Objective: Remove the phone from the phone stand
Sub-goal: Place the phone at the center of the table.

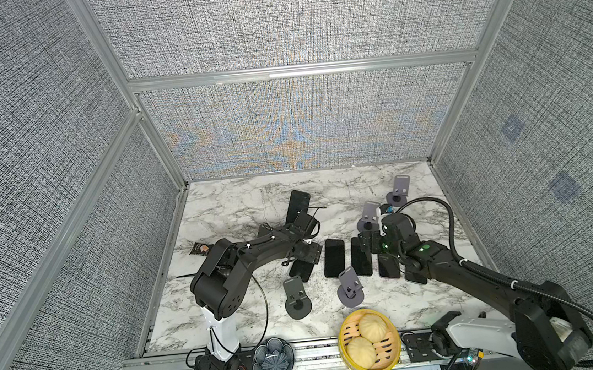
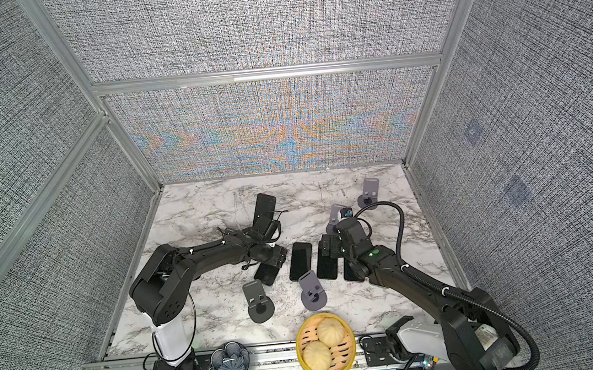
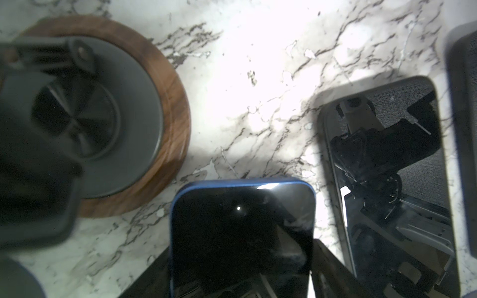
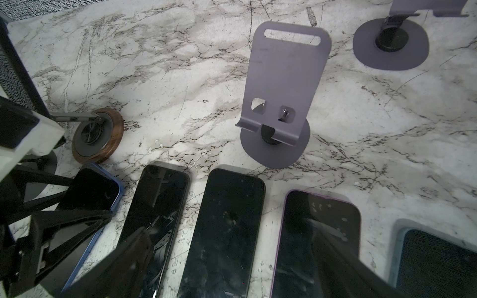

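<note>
A blue-cased phone lies face up on the marble at the left end of a row of phones. My left gripper straddles it with the jaws well apart. A strip of marble shows between the phone's edge and one finger. Just beyond the phone's top stands a wood-based phone stand, with nothing resting on its base. My right gripper hangs open over the middle of the row, holding nothing. A dark slab rises behind the left wrist; whether it is a phone or the stand's plate I cannot tell.
Several empty grey-purple stands stand around the row, one right behind it. A bamboo steamer with two buns and a dark flower-shaped bowl sit on the front rail. A snack packet lies at the left edge. Fabric walls enclose three sides.
</note>
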Motion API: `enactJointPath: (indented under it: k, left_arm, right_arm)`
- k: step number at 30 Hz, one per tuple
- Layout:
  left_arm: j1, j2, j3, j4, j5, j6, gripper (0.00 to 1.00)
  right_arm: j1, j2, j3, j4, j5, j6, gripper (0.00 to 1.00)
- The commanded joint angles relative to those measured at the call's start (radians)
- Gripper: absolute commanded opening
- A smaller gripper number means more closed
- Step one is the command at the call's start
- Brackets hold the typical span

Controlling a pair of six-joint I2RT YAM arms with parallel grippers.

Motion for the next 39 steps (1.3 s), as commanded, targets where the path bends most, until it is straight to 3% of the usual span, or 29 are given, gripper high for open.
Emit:
enactJointPath:
  k: [1,14,26,35,39]
  left_arm:
    - [0.001,0.007,-0.002,-0.153,0.009,-0.012,0.77]
    - [-0.002,-0.026,0.001,-0.169,-0.005,-0.011,0.8]
    - [-0.012,-0.148,0.074,-0.271,-0.002,0.021,0.81]
    - [-0.013,-0.245,0.213,-0.404,-0.147,0.067,0.83]
    - [-0.012,-0.217,0.335,-0.49,-0.354,0.03,0.9]
  right_arm:
    - [0.0,0.001,0.003,0.01,0.006,0.0,0.99]
    - [0.0,0.006,0.005,0.008,0.001,-0.008,0.99]
    - [0.001,0.009,0.005,0.01,0.001,-0.008,0.99]
    - [0.0,0.008,0.003,0.008,0.002,-0.01,0.99]
    - [0.001,0.008,0.002,0.01,0.001,-0.009,0.99]
